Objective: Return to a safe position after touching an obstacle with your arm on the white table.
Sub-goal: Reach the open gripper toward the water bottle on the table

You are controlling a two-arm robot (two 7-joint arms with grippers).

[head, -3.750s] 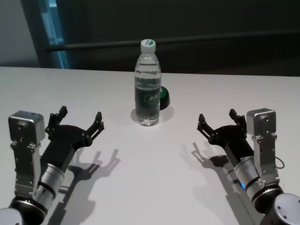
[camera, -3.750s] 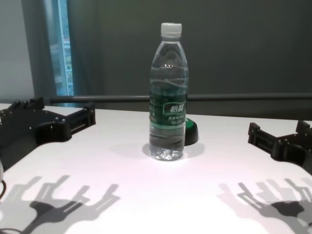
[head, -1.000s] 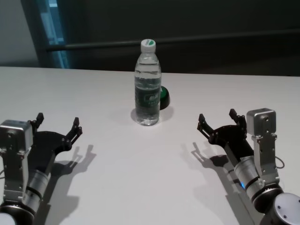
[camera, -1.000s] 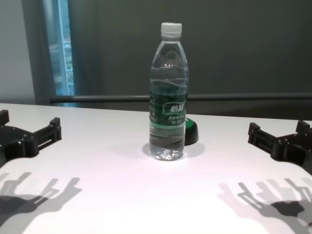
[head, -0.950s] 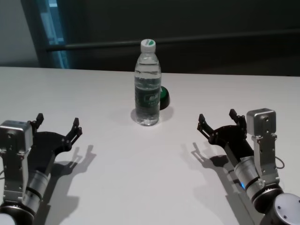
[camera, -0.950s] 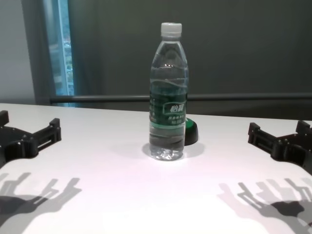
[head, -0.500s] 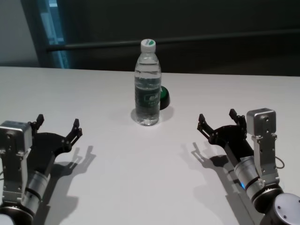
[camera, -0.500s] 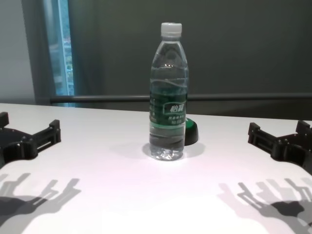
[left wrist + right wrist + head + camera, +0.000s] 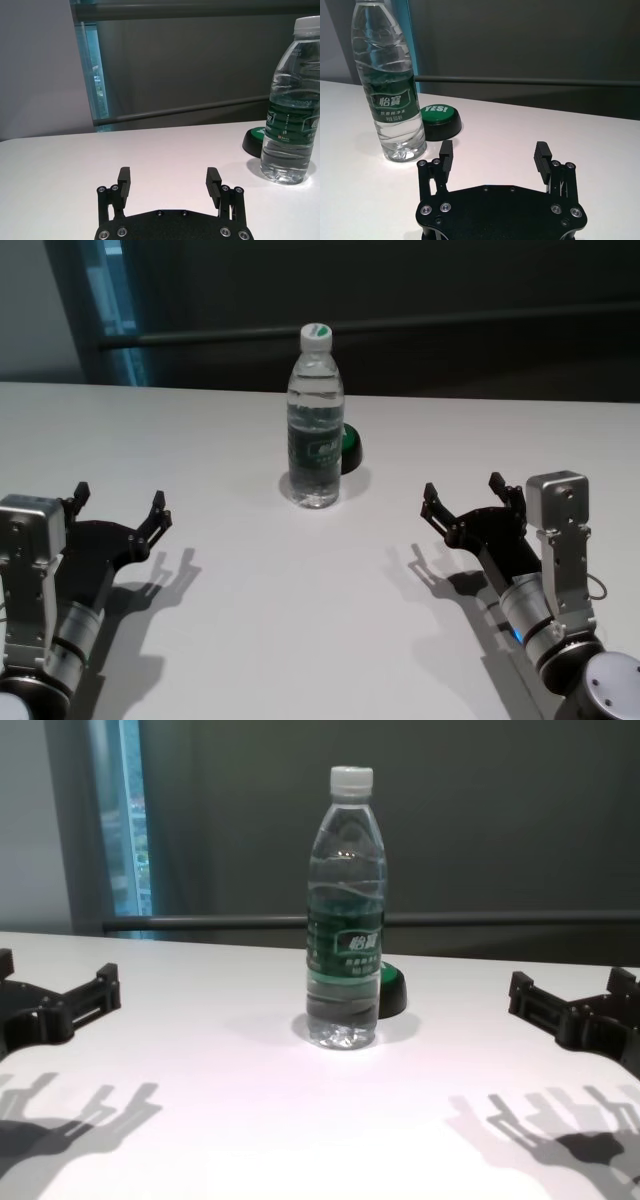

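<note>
**Bottle upright, both arms low and clear of it**

The water bottle (image 9: pixel 316 420) stands upright near the middle of the white counter (image 9: pixel 300 620), its cap on, with a low green button (image 9: pixel 349 447) just behind it, touching or nearly so. Neither arm touches it.

What could go wrong from here, to my eye: the bottle is tall and narrow, so any sweep of the left forearm inward toward the centre could knock it over and roll it onto the button or off the counter. A drop in height would scrape a hand on the counter, since both hover low over their own shadows.

The left hand (image 9: pixel 116 510) sits well to the left of the bottle, near the counter's near edge, pointing forward, its fingers spread apart and holding nothing. The right hand (image 9: pixel 470 498) is parked well off to the right, also pointing forward, fingers apart and empty.
</note>
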